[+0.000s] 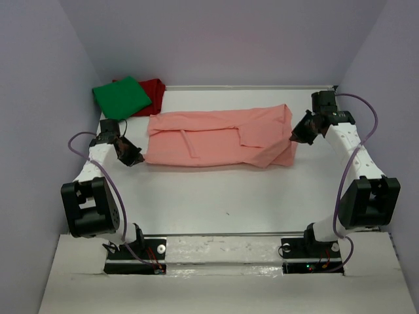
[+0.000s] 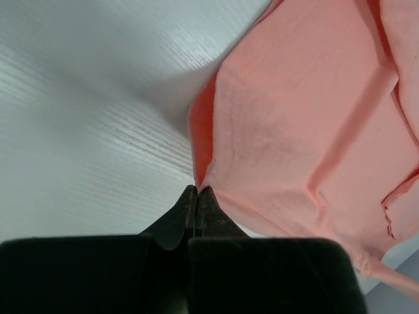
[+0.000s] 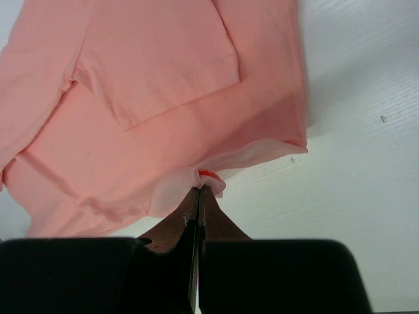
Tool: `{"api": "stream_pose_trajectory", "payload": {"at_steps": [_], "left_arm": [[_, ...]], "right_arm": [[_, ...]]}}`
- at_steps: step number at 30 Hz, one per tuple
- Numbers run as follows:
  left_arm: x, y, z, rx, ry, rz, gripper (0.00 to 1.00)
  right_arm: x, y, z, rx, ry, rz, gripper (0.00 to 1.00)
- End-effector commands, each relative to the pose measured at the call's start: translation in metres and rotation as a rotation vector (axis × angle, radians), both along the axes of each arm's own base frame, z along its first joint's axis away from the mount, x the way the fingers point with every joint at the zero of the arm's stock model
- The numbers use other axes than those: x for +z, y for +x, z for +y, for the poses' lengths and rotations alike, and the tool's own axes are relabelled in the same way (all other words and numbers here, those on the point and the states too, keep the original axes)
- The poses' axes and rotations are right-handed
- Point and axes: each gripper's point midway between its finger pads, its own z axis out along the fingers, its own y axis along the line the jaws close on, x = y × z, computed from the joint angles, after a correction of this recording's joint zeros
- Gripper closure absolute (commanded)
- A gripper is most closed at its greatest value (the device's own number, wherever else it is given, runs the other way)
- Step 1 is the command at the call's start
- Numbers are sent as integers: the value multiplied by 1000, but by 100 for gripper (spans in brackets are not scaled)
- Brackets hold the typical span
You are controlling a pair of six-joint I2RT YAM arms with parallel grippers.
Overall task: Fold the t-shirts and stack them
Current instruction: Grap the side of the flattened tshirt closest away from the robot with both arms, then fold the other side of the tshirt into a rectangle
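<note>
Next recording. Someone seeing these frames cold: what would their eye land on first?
The salmon-pink t-shirt lies stretched lengthwise across the middle of the white table. The left gripper is shut on its near left corner and the right gripper pinches its right edge. In the far left corner, a folded bright green t-shirt lies partly over a dark red t-shirt.

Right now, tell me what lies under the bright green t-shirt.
A dark red cotton t-shirt, peeking out beside the bright green t-shirt; its remainder is covered.
</note>
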Motion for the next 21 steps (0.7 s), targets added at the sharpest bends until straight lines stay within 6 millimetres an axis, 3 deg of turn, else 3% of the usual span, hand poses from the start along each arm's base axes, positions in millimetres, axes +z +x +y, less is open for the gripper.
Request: {"api": "stream_pose_trajectory", "payload": {"at_steps": [1,11,21], "left_arm": [[14,14,11,-4,30,-28,100],[17,44,21,-1,42,-30,100],[24,72,31,-4,70,-41,100]], "right_arm": [[28,25,-6,5,-32,-82,100],[33,64,-5,18,-36,-101,100],[25,89,-5,28,-47,-94,100]]}}
